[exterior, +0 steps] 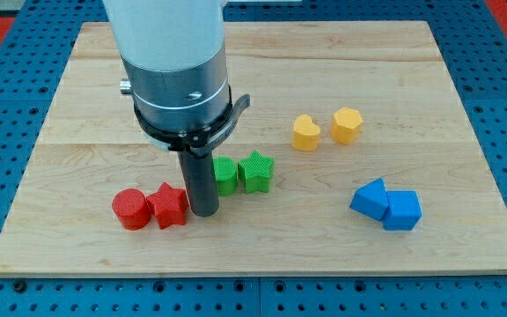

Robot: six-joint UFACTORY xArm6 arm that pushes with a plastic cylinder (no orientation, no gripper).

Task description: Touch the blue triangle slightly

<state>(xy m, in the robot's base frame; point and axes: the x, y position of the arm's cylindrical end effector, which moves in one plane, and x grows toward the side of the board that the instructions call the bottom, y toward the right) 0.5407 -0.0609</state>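
The blue triangle [370, 199] lies at the view's lower right on the wooden board [262, 79], touching a blue block [402, 210] on its right. My tip [203, 212] is far to the view's left of it, just right of the red star [169, 205] and below-left of the green block [224, 175]. The rod hangs from the large grey arm body at the view's top.
A red cylinder [131, 209] sits left of the red star. A green star [256, 171] sits right of the green block. A yellow heart [305, 133] and a yellow hexagon [347, 125] lie above the blue blocks.
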